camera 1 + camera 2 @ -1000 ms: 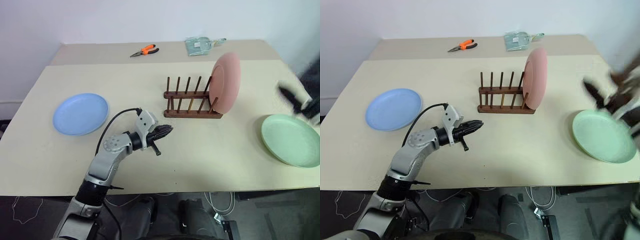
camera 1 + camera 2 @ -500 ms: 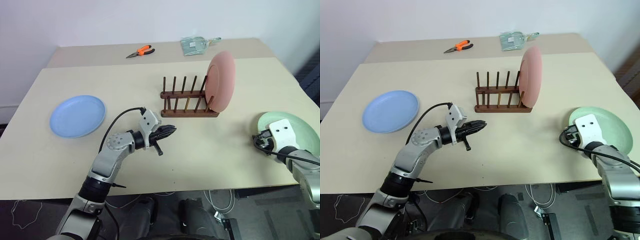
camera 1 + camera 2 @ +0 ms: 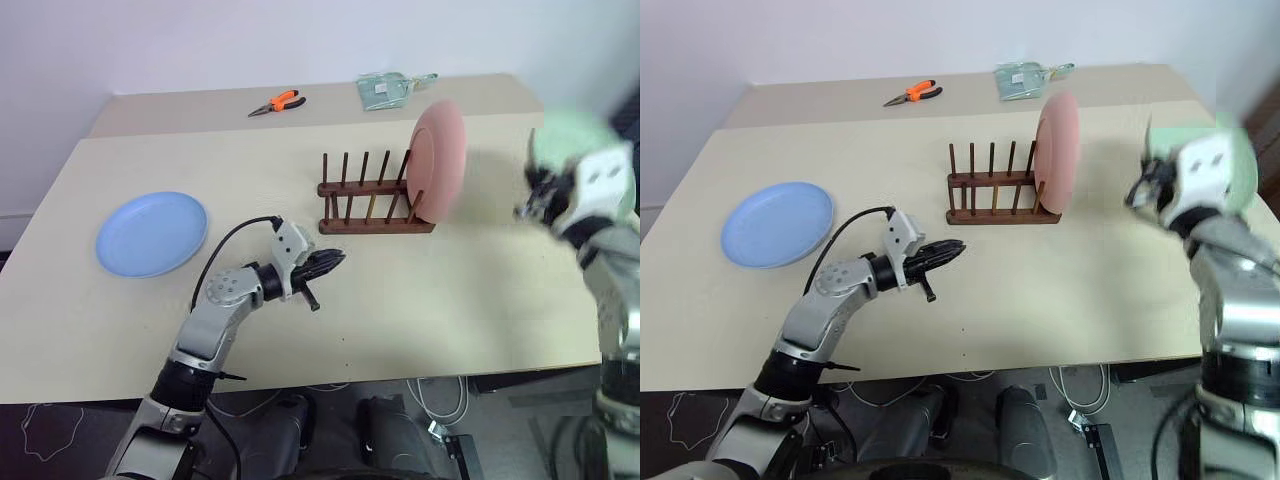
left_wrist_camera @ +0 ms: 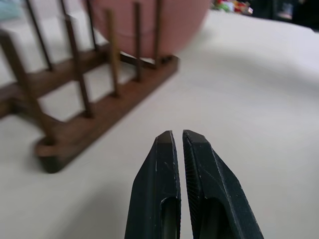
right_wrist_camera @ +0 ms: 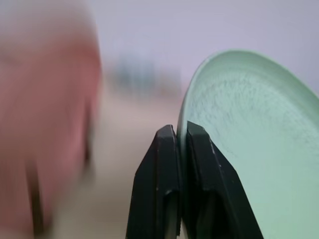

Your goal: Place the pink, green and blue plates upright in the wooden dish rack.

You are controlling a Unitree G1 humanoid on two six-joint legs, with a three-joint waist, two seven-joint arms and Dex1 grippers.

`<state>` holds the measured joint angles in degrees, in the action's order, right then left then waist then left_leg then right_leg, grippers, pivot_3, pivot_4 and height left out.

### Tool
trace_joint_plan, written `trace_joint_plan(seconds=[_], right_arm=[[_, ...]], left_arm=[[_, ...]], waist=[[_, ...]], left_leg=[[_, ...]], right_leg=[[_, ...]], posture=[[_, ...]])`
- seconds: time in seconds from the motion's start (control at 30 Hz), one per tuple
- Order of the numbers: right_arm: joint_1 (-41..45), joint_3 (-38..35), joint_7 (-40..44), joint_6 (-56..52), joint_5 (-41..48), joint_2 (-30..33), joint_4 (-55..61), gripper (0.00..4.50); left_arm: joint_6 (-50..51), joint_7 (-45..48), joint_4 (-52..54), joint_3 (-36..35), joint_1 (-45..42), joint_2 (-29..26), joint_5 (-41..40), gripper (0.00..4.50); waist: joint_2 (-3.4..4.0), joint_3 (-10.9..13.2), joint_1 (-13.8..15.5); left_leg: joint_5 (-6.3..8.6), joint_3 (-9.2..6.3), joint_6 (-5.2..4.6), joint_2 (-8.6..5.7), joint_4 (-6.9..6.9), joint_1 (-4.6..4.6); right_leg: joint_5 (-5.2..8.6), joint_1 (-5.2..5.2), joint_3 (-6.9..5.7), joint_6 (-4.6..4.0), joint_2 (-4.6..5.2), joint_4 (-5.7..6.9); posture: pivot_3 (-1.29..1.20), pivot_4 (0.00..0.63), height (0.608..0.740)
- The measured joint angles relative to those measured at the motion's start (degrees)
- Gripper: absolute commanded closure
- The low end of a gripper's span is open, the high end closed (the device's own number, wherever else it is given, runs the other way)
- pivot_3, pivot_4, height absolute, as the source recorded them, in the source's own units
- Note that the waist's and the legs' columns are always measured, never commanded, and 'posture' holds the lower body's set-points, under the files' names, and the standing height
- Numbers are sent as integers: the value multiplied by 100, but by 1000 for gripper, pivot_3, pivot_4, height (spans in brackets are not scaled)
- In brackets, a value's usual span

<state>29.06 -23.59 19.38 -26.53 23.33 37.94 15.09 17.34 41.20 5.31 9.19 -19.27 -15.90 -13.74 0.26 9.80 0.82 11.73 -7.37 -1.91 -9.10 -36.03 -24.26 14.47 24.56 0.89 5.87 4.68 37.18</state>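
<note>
Right pincer (image 5: 180, 142) is clamped on the rim of the green plate (image 5: 254, 144), which we see held off the bench (image 3: 420, 300), roughly upright, to the right of the rack (image 3: 372, 200). From the head views the plate (image 3: 1225, 165) appears blurred behind the pincer (image 3: 1137, 192), well clear of the bench surface.

Left pincer (image 4: 178, 137) is closed with nothing between its fingers. We find it hovering low over the bench, in front of the rack's left end, pointing toward the rack; in the head views it (image 3: 338, 262) sits apart from every plate.

Pink plate (image 3: 438, 162) stands upright in the rack's right-hand end, resting between the pegs. We note the remaining peg slots to its left are unfilled.

Blue plate (image 3: 152, 232) lies flat on the bench at the robot's left, well apart from the rack and from the left pincer.

On the far strip of bench we record orange-handled pliers (image 3: 275, 101) and a pale green packet (image 3: 385, 90).
</note>
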Motion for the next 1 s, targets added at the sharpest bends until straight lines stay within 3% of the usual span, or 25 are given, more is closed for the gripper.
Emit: trace_joint_plan(seconds=[0.07, 0.17, 0.37, 0.57, 1.0], right_arm=[[511, -134, -4, -229, 713, -213, 257, 4460], [1075, -202, -35, -971, 2521, -621, 682, 4460], [1201, 448, -925, -1649, 4706, -1769, 1033, 4460], [1119, 836, -1868, -1524, 4770, -2568, 355, 4460], [1065, 721, -2532, -1341, 4511, -2853, -777, 4460]], left_arm=[[-117, -66, -26, -177, 53, -85, 1, 4206], [-300, -131, -101, -489, 148, -332, -1, 4206], [-437, -136, -204, -660, 345, -639, 49, 4206], [-435, -230, -82, -647, 528, -626, 59, 4206], [-394, -292, 67, -574, 619, -611, 60, 4206]], waist=[[-2, 0, 3], [-1, 1, -5], [1, 0, -8], [1, -3, -22], [6, -1, -39]], left_leg=[[1, -4, 0, 0, 2, -1], [1, -5, -2, 0, 4, -2], [1, -4, -3, -2, 2, -3], [1, -1, -2, -4, 6, 0], [-3, -1, 3, -3, 13, -1]], right_leg=[[0, -1, -2, -1, 1, -2], [0, 1, -2, -2, 2, -2], [-1, 4, 2, -8, 2, 0], [-3, 6, 5, -7, 0, 2], [-6, 15, 6, -9, -3, 8]], posture=[[0, 150, 727], [0, 150, 727], [0, 150, 727], [0, 150, 727], [0, 150, 727]])
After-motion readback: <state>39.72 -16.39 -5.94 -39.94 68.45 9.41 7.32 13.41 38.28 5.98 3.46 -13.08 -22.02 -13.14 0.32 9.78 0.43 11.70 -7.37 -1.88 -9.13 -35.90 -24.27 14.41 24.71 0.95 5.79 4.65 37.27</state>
